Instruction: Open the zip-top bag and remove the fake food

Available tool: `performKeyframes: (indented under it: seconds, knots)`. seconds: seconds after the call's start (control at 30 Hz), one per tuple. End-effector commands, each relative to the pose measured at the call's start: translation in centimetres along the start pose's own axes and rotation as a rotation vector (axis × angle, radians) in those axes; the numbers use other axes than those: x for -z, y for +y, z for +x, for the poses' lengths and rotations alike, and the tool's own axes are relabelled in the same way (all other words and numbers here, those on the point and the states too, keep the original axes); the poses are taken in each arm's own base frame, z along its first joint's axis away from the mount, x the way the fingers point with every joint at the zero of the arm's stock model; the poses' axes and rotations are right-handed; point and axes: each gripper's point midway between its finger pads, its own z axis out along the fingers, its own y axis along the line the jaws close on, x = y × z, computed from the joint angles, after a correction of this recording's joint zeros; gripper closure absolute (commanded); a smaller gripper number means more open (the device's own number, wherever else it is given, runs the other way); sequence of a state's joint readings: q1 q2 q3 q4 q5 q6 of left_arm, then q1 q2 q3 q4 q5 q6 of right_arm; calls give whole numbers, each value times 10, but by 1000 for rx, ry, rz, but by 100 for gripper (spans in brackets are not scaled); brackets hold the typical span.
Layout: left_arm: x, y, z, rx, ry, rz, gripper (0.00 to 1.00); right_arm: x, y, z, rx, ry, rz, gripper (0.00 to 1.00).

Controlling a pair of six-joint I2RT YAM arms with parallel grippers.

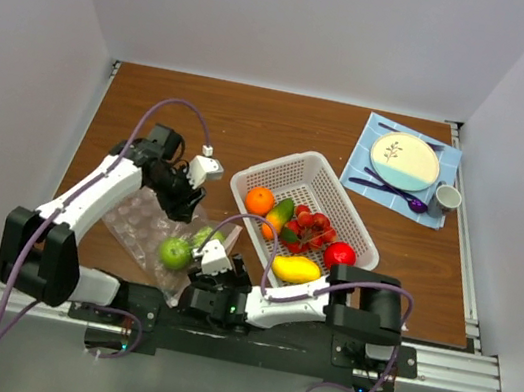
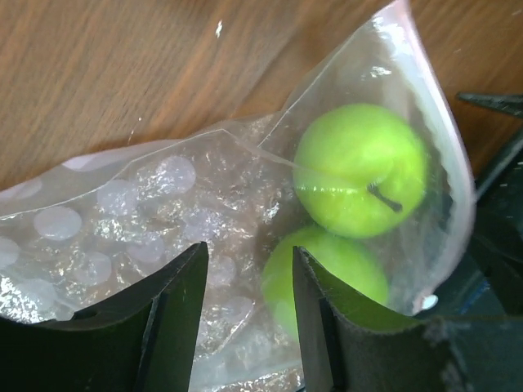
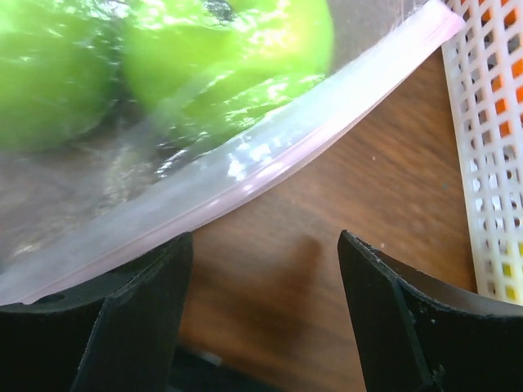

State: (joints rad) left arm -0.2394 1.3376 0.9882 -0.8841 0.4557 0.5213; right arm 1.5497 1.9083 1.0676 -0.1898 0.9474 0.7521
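Observation:
The zip-top bag (image 1: 140, 227) lies flat on the wooden table at front left, clear and crinkly. Two green apples (image 1: 174, 253) of the fake food sit inside it near its pink zip strip (image 3: 245, 163). My left gripper (image 1: 187, 205) hangs over the bag's middle, half open, its fingers (image 2: 176, 318) astride the crinkled plastic (image 2: 163, 212) beside the lower apple (image 2: 327, 273). The other apple (image 2: 359, 167) lies just beyond. My right gripper (image 3: 265, 245) is open over bare wood at the zip edge, its left finger against the strip. More fake fruit fills the basket (image 1: 276, 173).
The white perforated basket (image 3: 490, 163) stands just right of the bag, holding an orange (image 1: 259, 200), a cluster of red fruit (image 1: 309, 229), a red apple (image 1: 339, 255) and a yellow fruit (image 1: 296, 268). A plate (image 1: 404, 161), a cup (image 1: 446, 198) and a purple spoon (image 1: 390, 190) lie on a blue cloth at back right.

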Motion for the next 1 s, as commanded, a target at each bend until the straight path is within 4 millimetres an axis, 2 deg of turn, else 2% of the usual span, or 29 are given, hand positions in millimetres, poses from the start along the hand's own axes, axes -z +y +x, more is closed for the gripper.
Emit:
performKeyframes:
  seconds: [0.0, 0.17, 0.3, 0.4, 0.67, 0.8, 0.87, 0.97]
  knots:
    - [-19, 16, -11, -16, -1, -87, 50, -10, 8, -26, -33, -47, -7, 23]
    - [-41, 20, -9, -88, 68, -147, 51, -13, 14, -38, 1, -72, -24, 23]
    - [-49, 20, -8, -104, 80, -157, 52, -10, 22, -51, -14, -94, -72, 23]
    - [-57, 17, -1, -110, 101, -142, 52, -12, 28, -59, -54, -105, -111, 22]
    - [-66, 4, 13, -141, 122, -120, 53, -36, 20, -65, -160, -84, -127, 12]
    - [-68, -5, 22, -170, 141, -83, 53, -47, 19, -66, -141, -78, -110, 11]
    - [-68, -15, 28, -188, 153, -30, 53, -50, 21, -71, -138, -78, -104, 11]
    - [-66, -21, 33, -208, 160, -1, 53, -54, 27, -68, -121, -62, -113, 13]
